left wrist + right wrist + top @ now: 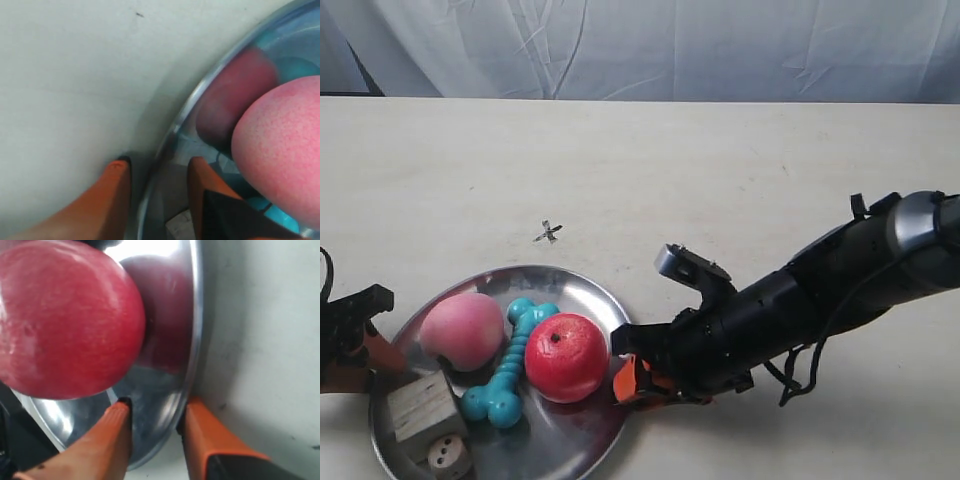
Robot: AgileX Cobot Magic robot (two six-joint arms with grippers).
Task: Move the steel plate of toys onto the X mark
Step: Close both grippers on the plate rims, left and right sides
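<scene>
The steel plate (572, 276) lies near the table's front edge, holding a pink peach (462, 330), a teal bone (510, 365), a red apple (566, 357), a wooden cube (420, 408) and a small die (448, 455). The X mark (548, 233) is on the table just beyond the plate. My left gripper (157, 170) straddles the plate's rim (200, 95) beside the peach (285, 150), open, with gaps on both sides. My right gripper (156, 407) straddles the opposite rim (195, 315) beside the apple (65, 315), one finger inside, the other against the outer edge.
The arm at the exterior view's right (820, 290) stretches low across the table from the right edge. The other arm's black body (345, 320) shows at the left edge. A white curtain (640, 45) hangs behind the table's far edge.
</scene>
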